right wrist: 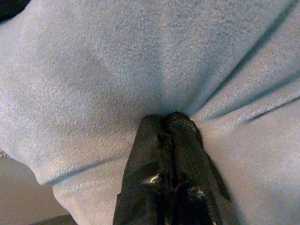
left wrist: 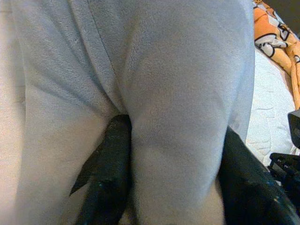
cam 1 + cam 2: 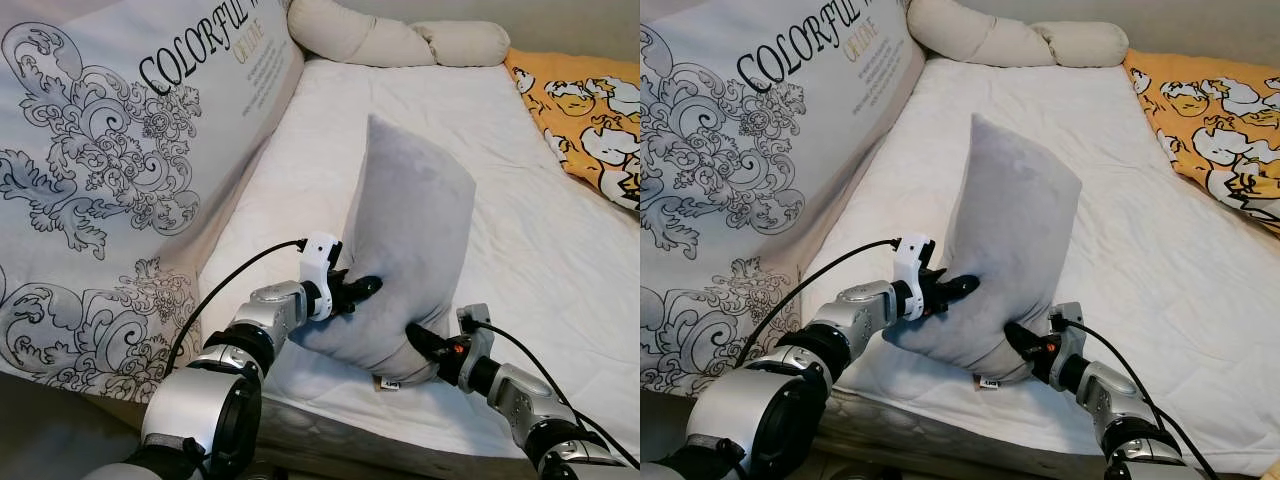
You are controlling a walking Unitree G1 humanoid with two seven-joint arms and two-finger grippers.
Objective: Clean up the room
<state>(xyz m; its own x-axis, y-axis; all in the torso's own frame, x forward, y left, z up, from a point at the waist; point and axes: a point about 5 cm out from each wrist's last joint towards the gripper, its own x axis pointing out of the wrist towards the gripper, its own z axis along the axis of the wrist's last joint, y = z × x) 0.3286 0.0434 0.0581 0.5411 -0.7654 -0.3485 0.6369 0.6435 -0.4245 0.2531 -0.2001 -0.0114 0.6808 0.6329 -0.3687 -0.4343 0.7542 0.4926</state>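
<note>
At the near edge of the bed [image 3: 520, 210], a grey pillow [image 3: 410, 250] is standing on end. Left gripper [image 3: 358, 290] is pinching a fold on its left side; right gripper [image 3: 420, 340], fingers pressed together, is nipping fabric at its lower right. Patterned cushion [image 3: 110, 170] is leaning far left; orange blanket [image 3: 590, 120] is lying far right.

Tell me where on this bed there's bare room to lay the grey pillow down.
The widest free patch is the white mattress between the grey pillow and the orange cartoon blanket, running up to the cream bolster. A narrower strip lies along the printed cushion. It's crowded at the near edge, where the left claw and right claw grip the pillow.
</note>
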